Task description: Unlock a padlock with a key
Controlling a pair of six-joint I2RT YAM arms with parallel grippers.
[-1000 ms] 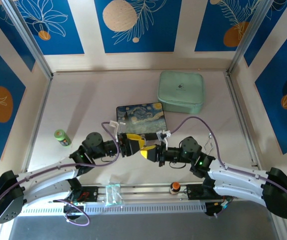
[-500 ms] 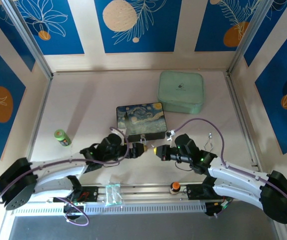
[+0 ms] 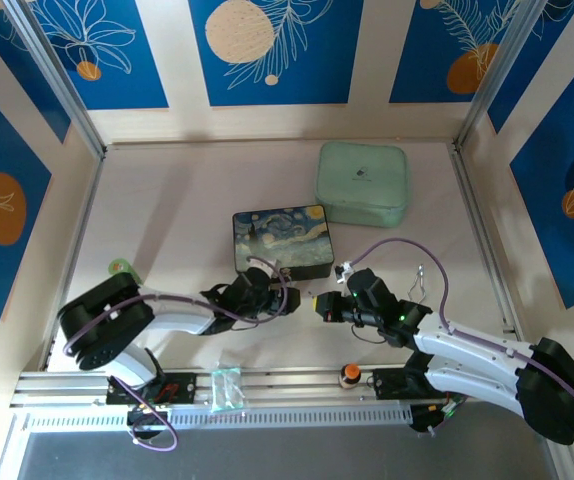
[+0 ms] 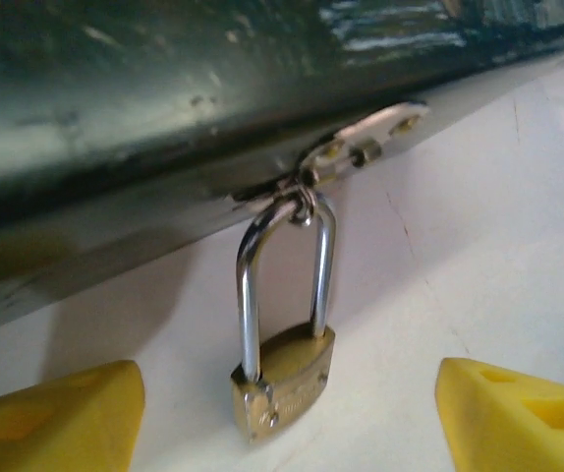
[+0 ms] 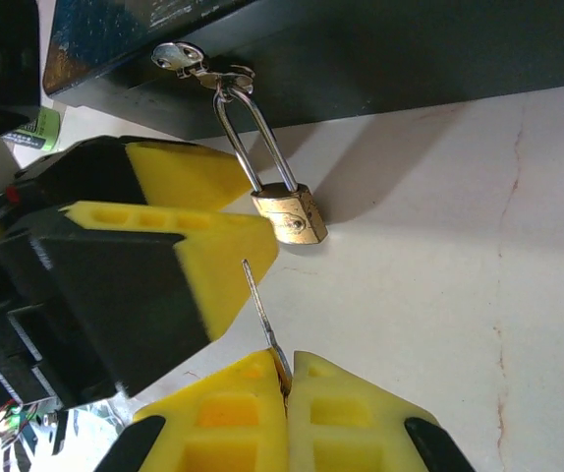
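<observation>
Tally on table (image 3: 167, 200): 8 loose things, 1 of ea. kind, plus 2 arms.
1 padlock (image 4: 282, 379), 1 key (image 5: 260, 313), 1 starry-night box (image 3: 282, 240) mid-table, 1 mint case (image 3: 361, 184) twd far right corner, 1 green item (image 3: 119, 267) at left edge, 1 wire clip (image 3: 419, 281) nr right edge, 1 orange-capped bottle (image 3: 349, 375) + 1 clear plastic pc (image 3: 226, 388) at near edge; 2 arms (left arm (image 3: 167, 312), right arm (image 3: 467, 350)), 2 grippers (left gripper (image 4: 287, 418), right gripper (image 5: 287, 383)), 4 yellow pads (image 5: 213, 256) in all.

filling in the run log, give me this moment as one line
left gripper open, straddling padlock | right gripper shut on key | key not yet in padlock | padlock shackled to box hasp
</observation>
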